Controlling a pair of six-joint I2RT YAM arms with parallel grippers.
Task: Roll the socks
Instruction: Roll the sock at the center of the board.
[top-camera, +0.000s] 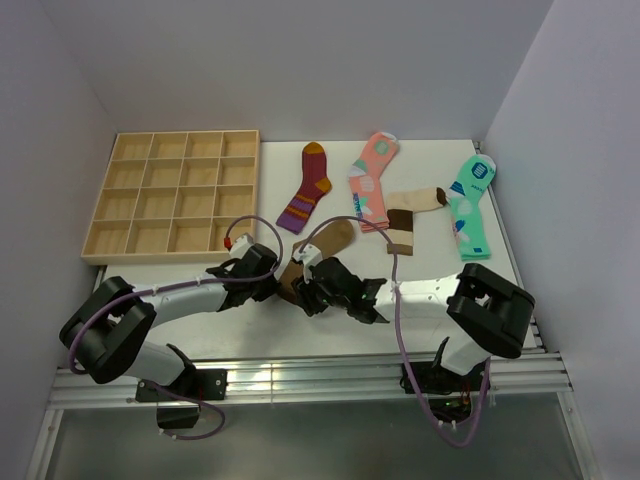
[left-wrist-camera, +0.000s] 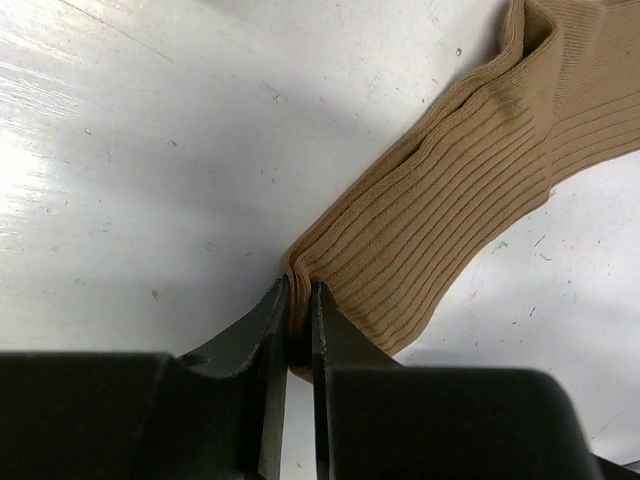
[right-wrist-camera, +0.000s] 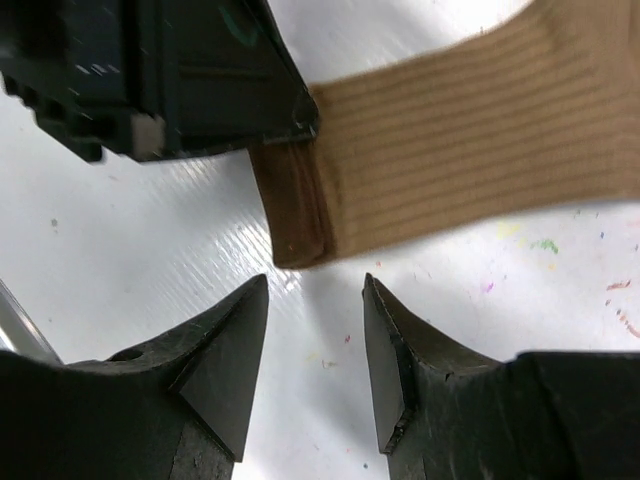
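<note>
My left gripper (left-wrist-camera: 298, 292) is pinched almost closed on the folded edge of the ribbed mid-brown fabric sock (left-wrist-camera: 450, 210), gripping it close by its darker cuff (right-wrist-camera: 295, 205). My right gripper (right-wrist-camera: 315, 290) has its jaws apart, just short of that cuff end and not touching it. The sock lies flat on the white table (top-camera: 250, 340), just off the near right corner of the light wooden compartment tray (top-camera: 160, 256). The beige sock with a dark brown toe and band (top-camera: 410, 215) lies farther right of the tray, well apart from both my grippers, between a pink patterned sock (top-camera: 370, 180) and a mint-green patterned sock (top-camera: 470, 205).
</note>
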